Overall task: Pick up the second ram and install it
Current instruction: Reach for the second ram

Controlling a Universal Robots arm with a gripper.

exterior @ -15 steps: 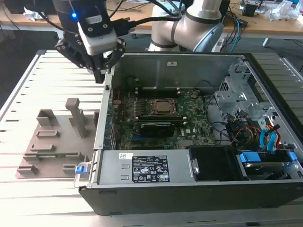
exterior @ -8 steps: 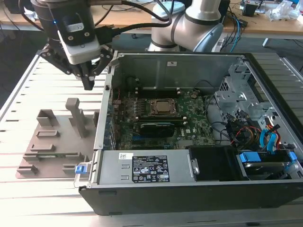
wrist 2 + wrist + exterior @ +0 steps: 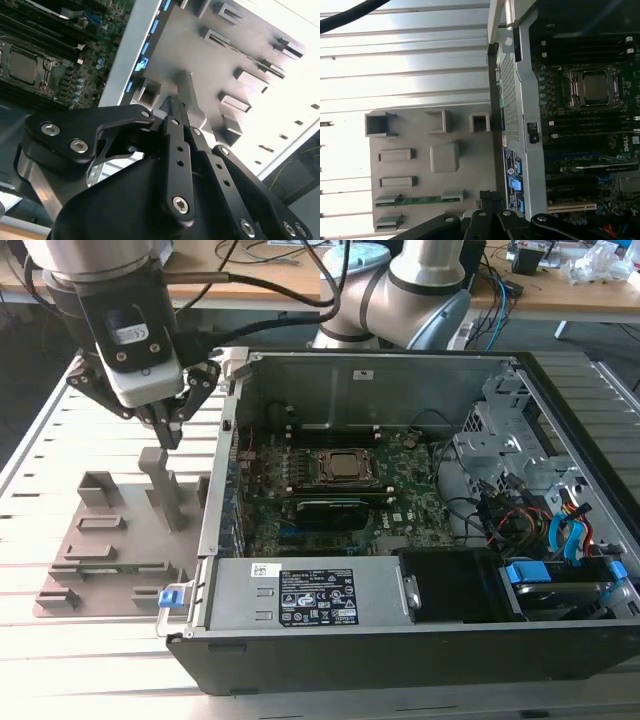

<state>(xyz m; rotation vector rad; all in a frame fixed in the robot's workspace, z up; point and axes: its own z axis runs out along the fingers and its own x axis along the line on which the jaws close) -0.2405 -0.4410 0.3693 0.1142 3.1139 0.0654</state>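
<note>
The second ram (image 3: pixel 420 200) is a slim green stick lying in a slot of the grey holder tray (image 3: pixel 410 135), near the tray's front edge (image 3: pixel 100 568) in the exterior view. My gripper (image 3: pixel 172 438) hangs above the tray's tall post (image 3: pixel 162 475), further back than the ram and apart from it. Its black fingers (image 3: pixel 174 111) come together to a point with nothing between them. The open computer case holds the green motherboard (image 3: pixel 400 490) with its CPU socket (image 3: pixel 343 467) and dark memory slots (image 3: pixel 580 125).
The case's metal side wall (image 3: pixel 222 460) rises close beside the gripper on the exterior view's right. The tray carries several raised grey blocks (image 3: pixel 98 488). A power supply (image 3: pixel 310 592) and drive cables (image 3: pixel 560 530) sit in the case. Slatted table (image 3: pixel 90 640) surrounds the tray.
</note>
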